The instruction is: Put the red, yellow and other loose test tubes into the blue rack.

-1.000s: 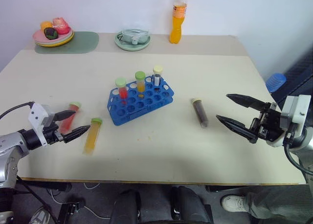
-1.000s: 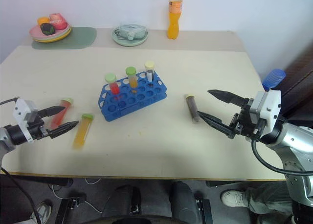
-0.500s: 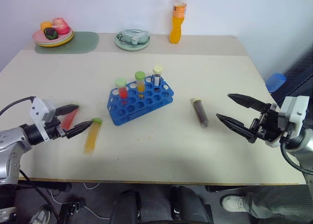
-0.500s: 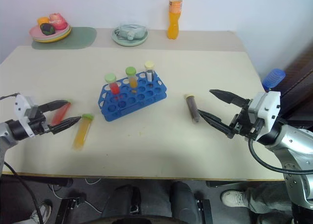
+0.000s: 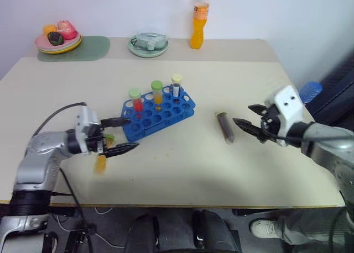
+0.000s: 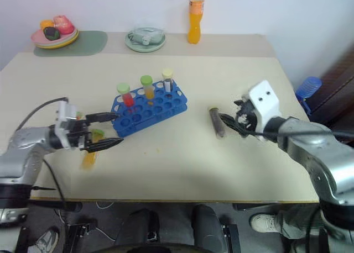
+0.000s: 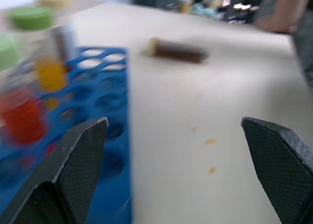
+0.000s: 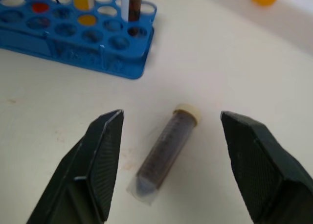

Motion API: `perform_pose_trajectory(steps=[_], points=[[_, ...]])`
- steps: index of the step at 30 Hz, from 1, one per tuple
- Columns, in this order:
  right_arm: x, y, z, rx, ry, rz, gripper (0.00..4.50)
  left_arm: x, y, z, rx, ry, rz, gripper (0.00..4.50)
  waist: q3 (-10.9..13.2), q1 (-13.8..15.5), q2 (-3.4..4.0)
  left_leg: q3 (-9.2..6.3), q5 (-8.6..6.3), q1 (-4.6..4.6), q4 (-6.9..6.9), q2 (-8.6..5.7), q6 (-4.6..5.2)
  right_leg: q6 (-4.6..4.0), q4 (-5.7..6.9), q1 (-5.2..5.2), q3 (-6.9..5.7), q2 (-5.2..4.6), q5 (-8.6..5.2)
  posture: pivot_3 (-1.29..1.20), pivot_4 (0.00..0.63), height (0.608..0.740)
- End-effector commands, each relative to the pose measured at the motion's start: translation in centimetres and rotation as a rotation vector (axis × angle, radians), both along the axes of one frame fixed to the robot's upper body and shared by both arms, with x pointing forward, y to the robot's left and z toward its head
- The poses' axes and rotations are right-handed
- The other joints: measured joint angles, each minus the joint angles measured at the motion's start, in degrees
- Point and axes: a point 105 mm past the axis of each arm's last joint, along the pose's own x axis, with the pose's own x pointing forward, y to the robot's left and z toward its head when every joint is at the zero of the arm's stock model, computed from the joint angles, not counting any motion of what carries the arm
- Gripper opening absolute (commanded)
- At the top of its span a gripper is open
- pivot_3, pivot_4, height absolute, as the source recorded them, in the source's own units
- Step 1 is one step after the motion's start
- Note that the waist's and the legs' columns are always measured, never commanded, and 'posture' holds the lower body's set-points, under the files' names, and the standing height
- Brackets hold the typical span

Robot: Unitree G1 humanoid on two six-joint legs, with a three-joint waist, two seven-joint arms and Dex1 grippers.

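Both arms have been swung inward: right gripper (image 8: 168,136), jaws spread, now frames the brown tube (image 8: 166,150). Left gripper (image 5: 123,133), also wide, probably could bump the blue rack (image 5: 157,116) mid-counter.

The pale beige rectangular table (image 5: 182,164) carries the bright blue plastic rack (image 5: 159,116) just ahead of the left pincer (image 5: 123,135), whose fingers stand spread wide. An orange-filled, green-capped tube (image 5: 101,162) lies flat beneath that pincer. A dark brown, cream-capped tube (image 8: 166,148) lies flat just beyond the right pincer (image 5: 246,116), between its parted fingertips in the wrist view.
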Motion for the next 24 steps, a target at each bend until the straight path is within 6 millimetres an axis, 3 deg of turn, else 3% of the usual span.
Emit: perform_pose_trajectory(steps=[1,5,12,18,24], points=[[1.6,0.7,-0.8,0.024,0.143,-0.087,3.26,0.7,-1.7,0.1,0.008,-0.05,-0.055,4.48,0.0,0.03,0.0,0.01,0.0,-0.02,0.0,-0.01,0.0,0.0,-0.01,0.0,0.0,-0.01,0.0,0.0,0.15,0.74],[3.3,2.0,-1.0,0.064,0.28,-0.154,3.26,1.4,-3.6,-0.6,0.011,-0.053,-0.113,4.48,0.0,0.04,0.01,0.02,0.01,-0.09,0.04,-0.01,0.01,0.15,0.02,-0.06,0.0,-0.01,0.1,0.0,0.15,0.74],[5.2,0.7,-2.7,0.031,0.396,-0.292,3.26,2.2,-5.0,-1.4,0.026,-0.056,-0.16,4.48,-0.01,0.11,0.02,0.02,0.16,-0.87,0.19,-0.06,-0.26,0.21,0.02,-0.65,-0.03,-0.03,0.13,0.0,0.15,0.74],[6.1,-0.2,-3.7,0.004,0.416,-0.335,3.26,2.2,-6.2,-2.2,0.008,-0.061,-0.183,4.48,-0.01,-0.04,0.03,0.01,0.17,-0.89,0.19,-0.06,-0.26,0.22,0.03,-0.73,-0.03,-0.03,0.13,0.0,0.15,0.74],[7.2,0.8,-5.0,0.0,0.459,-0.321,3.26,2.4,-7.0,-2.7,-0.002,-0.064,-0.186,4.48,-0.02,-0.23,0.03,0.01,0.17,-0.88,0.19,-0.04,-0.26,0.22,0.06,-0.74,-0.03,-0.02,0.13,0.0,0.15,0.74]])
